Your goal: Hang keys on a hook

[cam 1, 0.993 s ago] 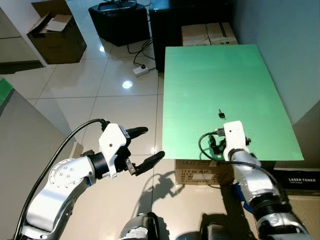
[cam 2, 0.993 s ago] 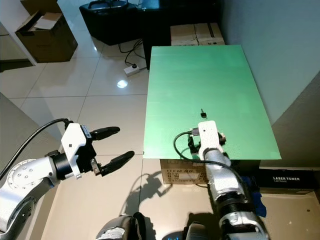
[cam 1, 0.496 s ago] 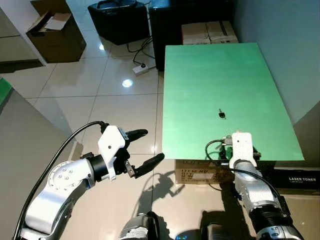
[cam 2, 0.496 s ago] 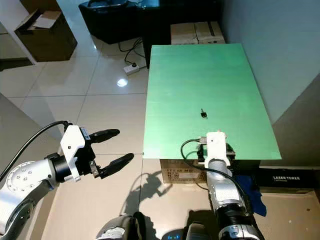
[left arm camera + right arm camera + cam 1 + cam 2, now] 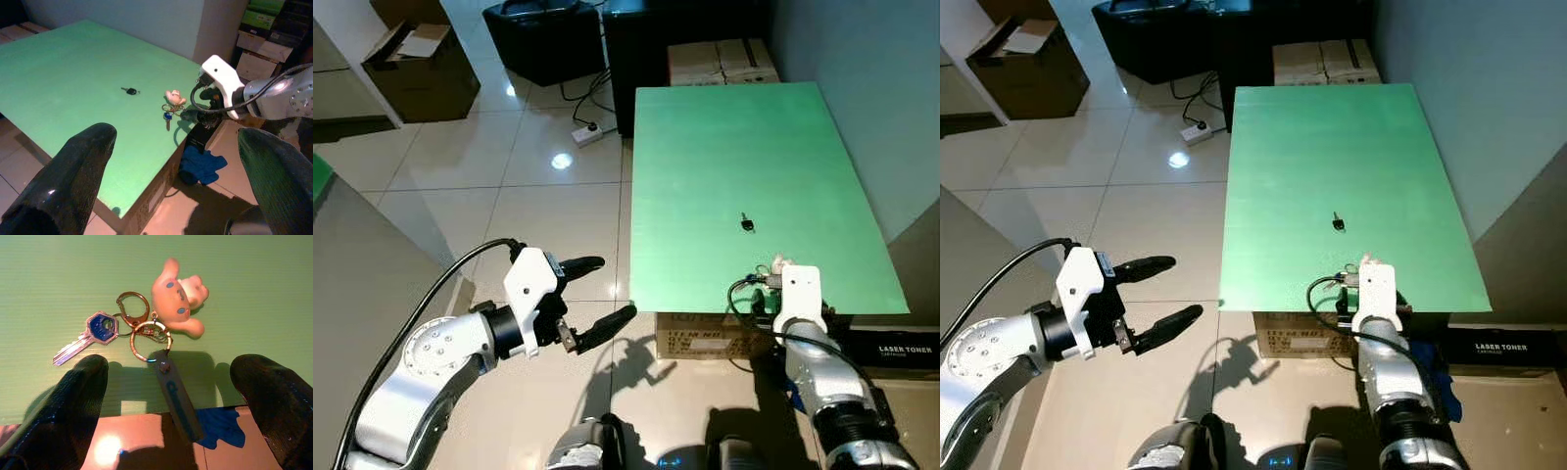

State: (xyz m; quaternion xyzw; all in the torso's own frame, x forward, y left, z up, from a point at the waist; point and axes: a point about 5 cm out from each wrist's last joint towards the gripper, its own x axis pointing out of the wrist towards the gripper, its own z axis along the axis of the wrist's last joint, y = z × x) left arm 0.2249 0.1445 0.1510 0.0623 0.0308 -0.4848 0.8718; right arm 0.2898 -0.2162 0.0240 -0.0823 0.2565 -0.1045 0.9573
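A bunch of keys lies flat on the green board near its front edge. It has a blue-headed key, a pale smooth charm, a ring and a dark strap that hangs over the edge. A small black-headed key lies mid-board, beyond the keys. My right gripper is open at the board's front edge, its fingers either side of the strap and holding nothing. My left gripper is open over the floor, left of the board.
A cardboard box props up the board. A blue cloth lies on the floor by it. A toner box is at the right, a black cabinet, a power strip and an open carton further back.
My right arm has drawn back off the board toward its front edge and to the right, and the keys now show beyond the wrist. The left arm has hardly moved.
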